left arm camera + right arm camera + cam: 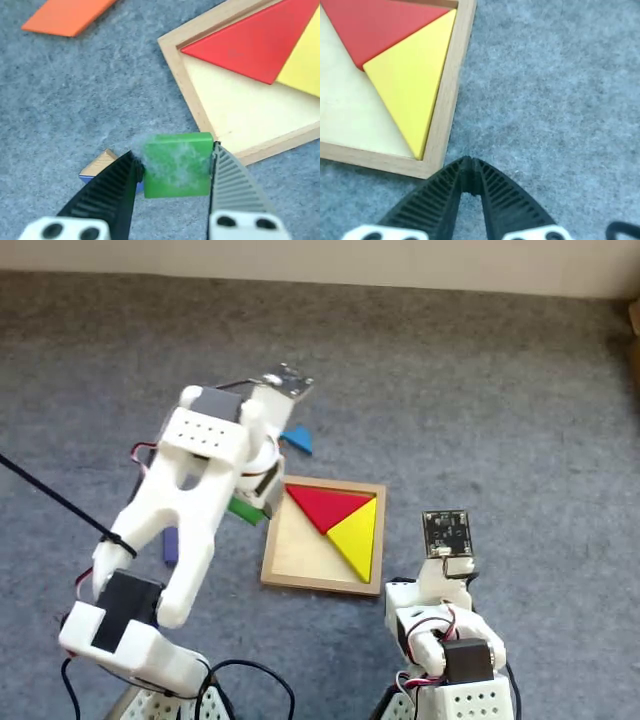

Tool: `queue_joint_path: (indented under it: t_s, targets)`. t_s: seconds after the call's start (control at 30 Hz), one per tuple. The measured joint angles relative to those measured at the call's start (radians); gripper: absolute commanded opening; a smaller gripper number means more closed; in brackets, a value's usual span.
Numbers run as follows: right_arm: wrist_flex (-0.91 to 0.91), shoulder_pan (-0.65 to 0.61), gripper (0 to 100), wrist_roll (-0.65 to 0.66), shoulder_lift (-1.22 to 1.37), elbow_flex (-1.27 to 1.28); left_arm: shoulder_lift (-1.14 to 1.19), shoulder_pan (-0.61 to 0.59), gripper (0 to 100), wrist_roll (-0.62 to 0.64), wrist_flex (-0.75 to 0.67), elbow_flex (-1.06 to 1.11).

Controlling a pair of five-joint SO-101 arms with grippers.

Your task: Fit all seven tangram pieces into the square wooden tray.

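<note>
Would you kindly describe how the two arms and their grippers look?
The left arm and right arm are white shells with black motors and red and black wires. The left gripper has one black and one pale grey ribbed finger; the right gripper has two black ribbed fingers.

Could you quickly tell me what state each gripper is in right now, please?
Left gripper: closed on the green square piece.
Right gripper: closed, holding nothing.

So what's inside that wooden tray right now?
A red triangle and a yellow triangle lie side by side in the tray; the rest is bare wood. Nothing beneath them can be seen.
</note>
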Motion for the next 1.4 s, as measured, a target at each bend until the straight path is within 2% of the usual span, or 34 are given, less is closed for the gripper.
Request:
queue_joint_path:
  t_s: [0.23,0.4,0.97,1.17,1.4]
  targets:
    - [0.000,0.000,1.5,0.000,0.000,0.000,0.000,0.150,11,0.043,-0.002,0.057]
    - [0.000,0.000,1.5,0.000,0.000,0.000,0.000,0.222,11,0.043,-0.063,0.124]
    - [0.000,0.000,1.5,0.000,0.000,0.000,0.000,0.245,11,0.048,-0.440,0.371]
    - [0.000,0.000,1.5,0.000,0.000,0.000,0.000,0.244,21,0.048,-0.459,0.376]
    - [0.000,0.000,1.5,0.000,0.000,0.000,0.000,0.244,22,0.048,-0.459,0.376]
